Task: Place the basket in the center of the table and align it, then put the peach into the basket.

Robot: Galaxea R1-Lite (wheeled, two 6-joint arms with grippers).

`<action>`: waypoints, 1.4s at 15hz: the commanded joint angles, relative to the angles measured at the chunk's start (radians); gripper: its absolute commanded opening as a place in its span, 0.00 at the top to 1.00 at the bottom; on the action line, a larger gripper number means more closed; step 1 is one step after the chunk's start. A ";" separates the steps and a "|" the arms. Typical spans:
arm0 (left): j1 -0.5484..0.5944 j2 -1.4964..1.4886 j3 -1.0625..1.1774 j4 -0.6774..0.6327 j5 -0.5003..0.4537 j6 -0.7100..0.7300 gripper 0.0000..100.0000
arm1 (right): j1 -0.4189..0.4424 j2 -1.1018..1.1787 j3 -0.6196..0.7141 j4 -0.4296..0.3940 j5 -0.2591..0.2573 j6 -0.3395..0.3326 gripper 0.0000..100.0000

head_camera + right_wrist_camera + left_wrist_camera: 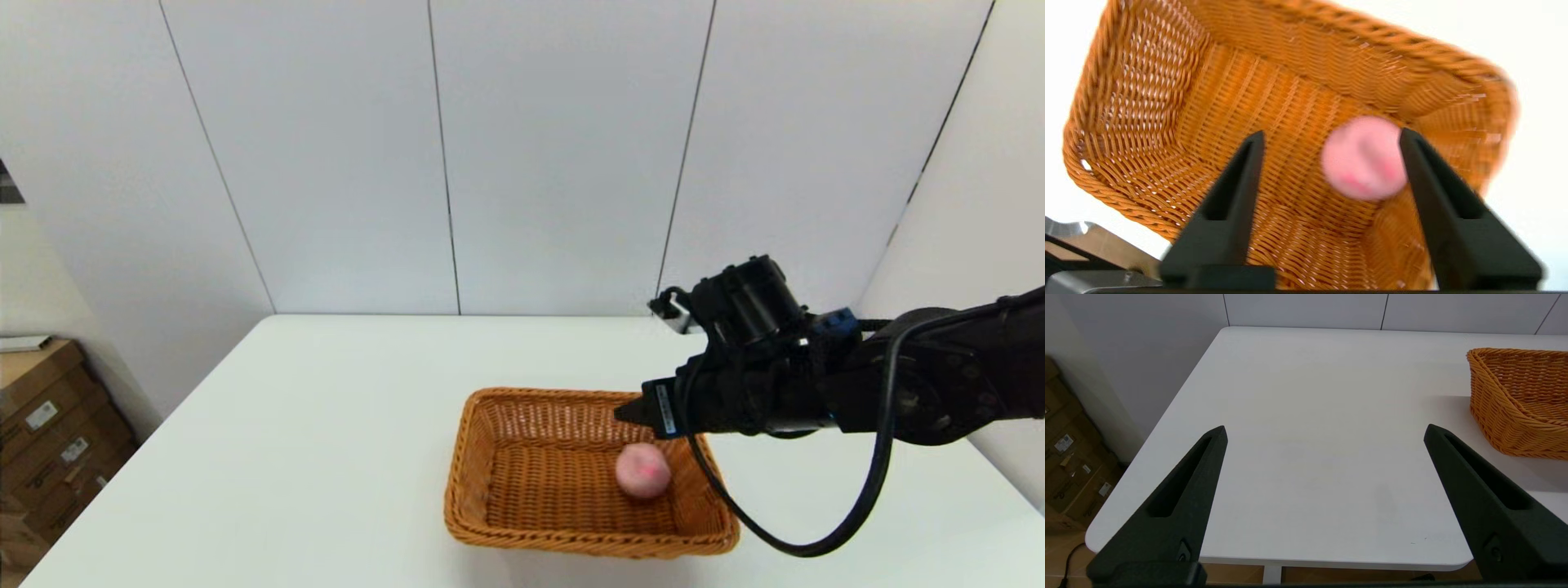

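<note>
The orange-brown wicker basket (571, 474) stands on the white table (326, 425), a bit right of its middle. Inside it, near the right wall, lies the pale pink peach (642, 470). My right gripper (633, 411) hangs open just above the basket's right part, over the peach and apart from it. In the right wrist view the peach (1363, 157) rests on the basket floor (1249, 122) between the spread fingers (1241, 171) of the right gripper (1331, 139), nearer one of them. My left gripper (1325, 433) is open over bare table, with the basket (1519, 400) off to its side.
Cardboard boxes (49, 425) stand on the floor left of the table. A white panelled wall (522, 163) runs behind the table's far edge. The right arm's black cable (816, 523) loops down beside the basket's right wall.
</note>
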 commanded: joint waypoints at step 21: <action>0.000 0.001 0.000 0.001 0.002 -0.002 0.00 | -0.498 -1.541 0.754 0.025 -0.067 -0.188 0.00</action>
